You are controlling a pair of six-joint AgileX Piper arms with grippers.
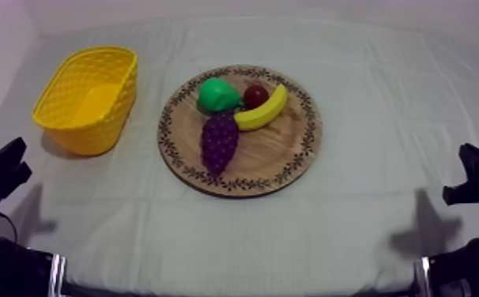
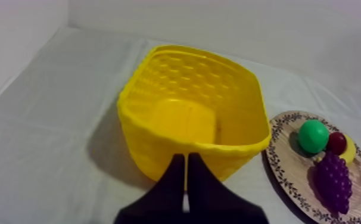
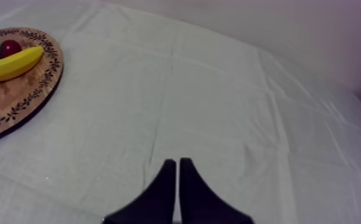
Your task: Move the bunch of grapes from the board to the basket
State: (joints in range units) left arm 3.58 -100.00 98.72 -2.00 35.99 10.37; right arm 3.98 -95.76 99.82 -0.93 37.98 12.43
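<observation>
Left gripper (image 2: 186,158) and right gripper (image 3: 177,162) closed, empty — a careless grab at the bunch of grapes (image 1: 220,141), which lies snug against the pear (image 1: 218,95) and banana (image 1: 262,110), may knock both.

The yellow basket (image 1: 100,126) is plastic, moulded in a weave pattern, with a slight sheen. The wooden board (image 1: 270,150) shows grain, matt, with a dark patterned rim. The bunch of grapes (image 1: 219,142) is knobbly, dull gloss. The banana (image 1: 262,111), pear (image 1: 217,95) and small red fruit (image 1: 255,95) are smooth, plastic-looking, lightly glossy. The cloth (image 1: 369,205) is matt fabric, creased.
</observation>
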